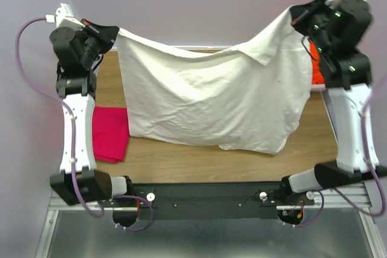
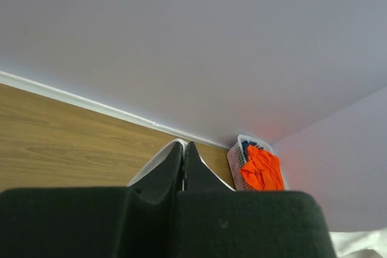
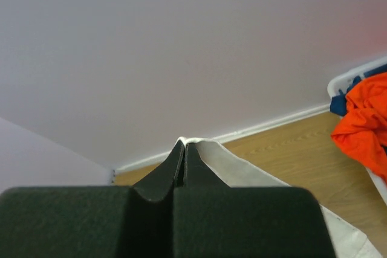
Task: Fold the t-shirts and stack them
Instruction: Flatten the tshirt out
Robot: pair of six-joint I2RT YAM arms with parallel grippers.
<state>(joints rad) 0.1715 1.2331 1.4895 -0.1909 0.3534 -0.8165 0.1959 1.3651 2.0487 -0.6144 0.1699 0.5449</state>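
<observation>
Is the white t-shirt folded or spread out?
Spread out: the white t-shirt hangs stretched between the left pincer and right pincer.

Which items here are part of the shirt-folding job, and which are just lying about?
Job: cream-white t-shirt, held up between left gripper and right gripper; magenta-pink t-shirt on the table; orange t-shirt in the white basket.
Just there: white basket; blue cloth inside it.

A large t-shirt (image 1: 211, 98) hangs between the left gripper (image 1: 115, 34) and right gripper (image 1: 294, 15) over the table (image 1: 199, 164), a second t-shirt (image 1: 110, 132) lying to its left.
</observation>
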